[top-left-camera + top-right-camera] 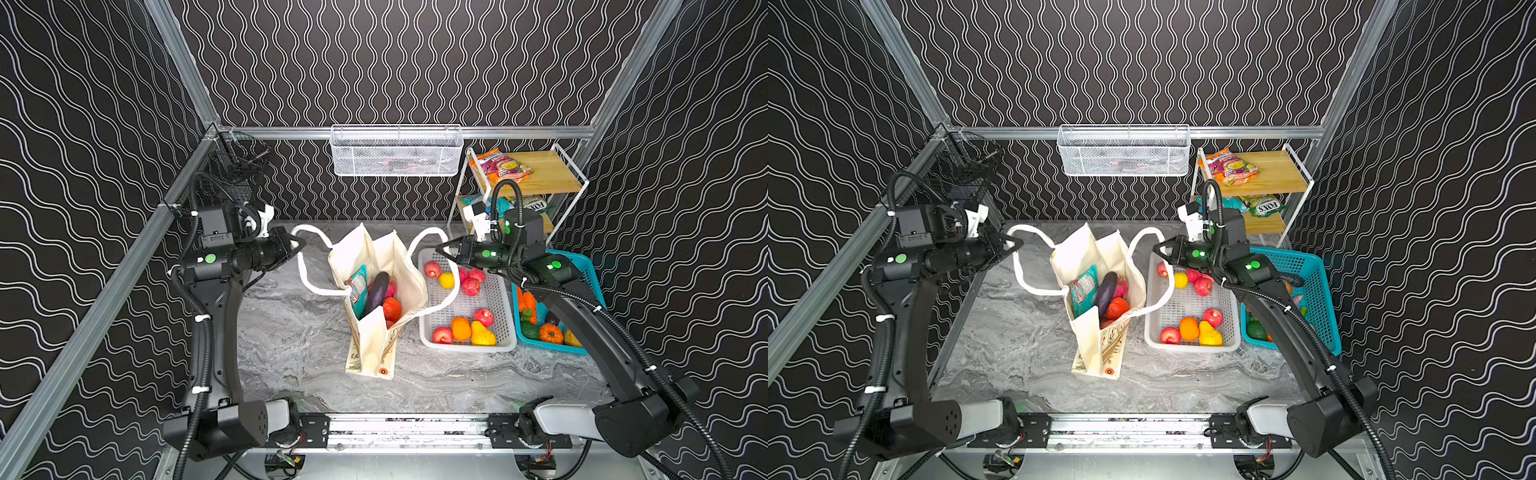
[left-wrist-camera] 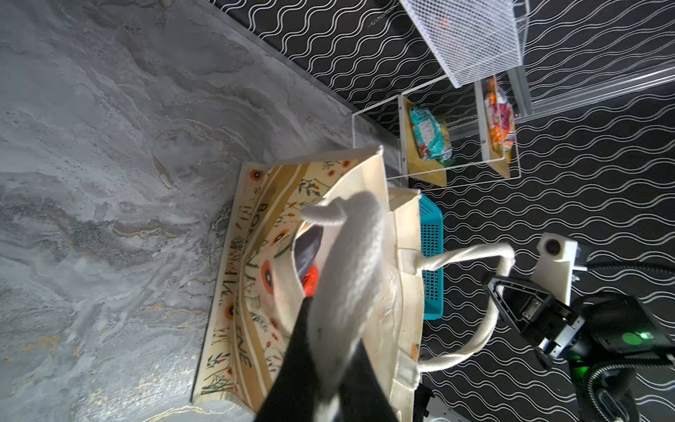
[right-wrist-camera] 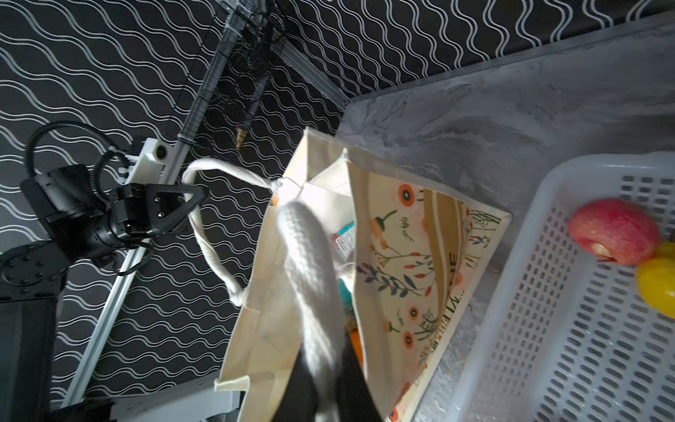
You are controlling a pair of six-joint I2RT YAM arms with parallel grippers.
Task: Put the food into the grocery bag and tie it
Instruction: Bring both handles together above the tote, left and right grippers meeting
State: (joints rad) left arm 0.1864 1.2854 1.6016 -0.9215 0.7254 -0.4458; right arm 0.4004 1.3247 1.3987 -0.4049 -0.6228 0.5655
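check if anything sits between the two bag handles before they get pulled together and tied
nothing visible does: the left gripper is shut on the left handle, the right gripper on the right handle, and only the open mouth of the bag lies between them

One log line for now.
left gripper: jaws shut on left handle | right gripper: jaws shut on right handle | bag: food inside, untied

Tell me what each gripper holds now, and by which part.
The left gripper pinches the grocery bag by its left handle, the right gripper by its right handle, each mid-loop.
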